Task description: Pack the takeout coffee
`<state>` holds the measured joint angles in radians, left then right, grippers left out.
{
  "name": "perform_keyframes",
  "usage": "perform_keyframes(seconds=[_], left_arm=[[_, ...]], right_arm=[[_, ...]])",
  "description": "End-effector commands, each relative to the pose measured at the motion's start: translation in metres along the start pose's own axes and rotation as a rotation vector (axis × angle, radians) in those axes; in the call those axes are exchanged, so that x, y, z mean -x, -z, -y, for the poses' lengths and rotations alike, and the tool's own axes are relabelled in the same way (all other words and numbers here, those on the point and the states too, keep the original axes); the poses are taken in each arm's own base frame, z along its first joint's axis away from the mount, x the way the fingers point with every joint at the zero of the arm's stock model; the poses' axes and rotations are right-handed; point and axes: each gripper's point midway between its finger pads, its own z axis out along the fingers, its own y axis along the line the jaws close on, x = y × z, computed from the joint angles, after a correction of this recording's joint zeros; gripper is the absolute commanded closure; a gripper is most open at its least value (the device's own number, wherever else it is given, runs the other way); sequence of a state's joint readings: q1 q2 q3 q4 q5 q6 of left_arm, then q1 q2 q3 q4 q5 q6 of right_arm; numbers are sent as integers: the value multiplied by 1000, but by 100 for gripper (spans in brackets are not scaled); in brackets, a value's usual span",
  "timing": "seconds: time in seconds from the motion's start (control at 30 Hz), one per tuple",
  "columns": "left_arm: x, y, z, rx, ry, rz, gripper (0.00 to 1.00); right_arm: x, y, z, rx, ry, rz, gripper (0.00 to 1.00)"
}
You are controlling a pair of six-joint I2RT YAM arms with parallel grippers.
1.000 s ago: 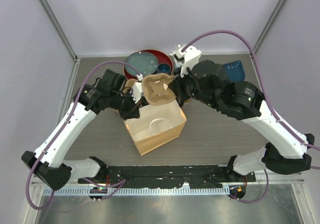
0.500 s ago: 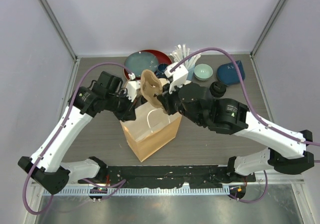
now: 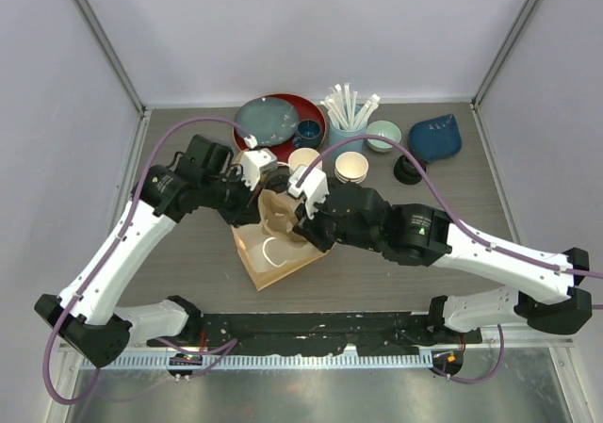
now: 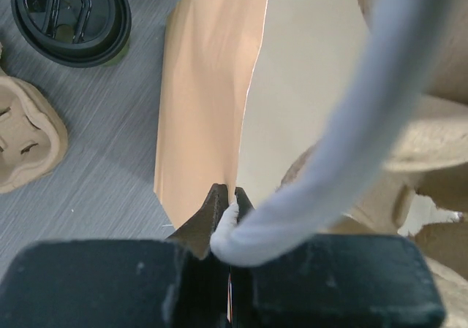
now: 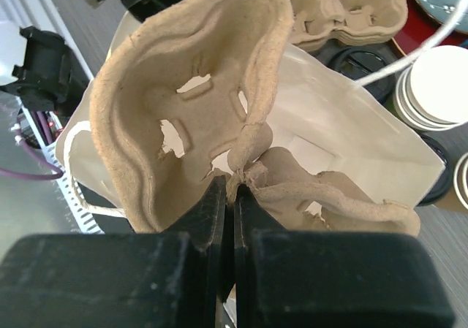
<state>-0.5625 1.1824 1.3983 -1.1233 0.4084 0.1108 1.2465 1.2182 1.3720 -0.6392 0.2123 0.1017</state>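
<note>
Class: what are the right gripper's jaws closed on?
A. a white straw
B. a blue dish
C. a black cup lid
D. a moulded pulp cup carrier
D: the right gripper has its jaws shut on the edge of the pulp cup carrier, over the open paper bag.

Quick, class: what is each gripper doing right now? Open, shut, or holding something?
Left gripper: shut on the bag at its rim.
Right gripper: shut on the cup carrier.
</note>
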Motion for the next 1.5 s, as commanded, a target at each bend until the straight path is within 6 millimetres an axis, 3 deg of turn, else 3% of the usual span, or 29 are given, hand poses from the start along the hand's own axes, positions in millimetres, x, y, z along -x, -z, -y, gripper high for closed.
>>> perform_keyframes(seconds=[0.0, 0.23, 0.4, 0.6, 0.73, 0.77, 0.9, 1.0, 1.17, 1.27, 1.47], left_arm=[[23, 0, 4, -23, -40, 94, 100], [23, 0, -2, 11, -61, 93, 100], [20, 0, -12, 55, -92, 80, 100], [22, -3, -12, 48, -94, 84, 100], [26, -6, 0, -22, -80, 102, 100], [27, -6, 2, -33, -75, 108, 100], [29, -5, 10, -73, -78, 116, 100], [25, -7, 10, -88, -90, 105, 100], [19, -13, 9, -94, -94, 83, 100], [19, -14, 8, -96, -97, 79, 100], [21, -10, 15, -124, -98, 81, 100]], right_arm=[[-2, -4, -27, 147, 43, -33, 99], [-27, -16, -33, 169, 80, -193, 99], [-41, -5, -11, 86, 86, -234, 99], [-36, 4, 8, 24, 86, -207, 99], [-35, -12, 7, 24, 117, -231, 99], [-39, -24, 4, 32, 142, -255, 99], [-16, -49, -8, 73, 165, -213, 99], [-7, -63, 4, -15, 189, -215, 99], [21, -61, 22, -155, 240, -132, 99], [34, -56, 10, -120, 292, -95, 99], [25, -64, -8, -35, 299, -145, 99]])
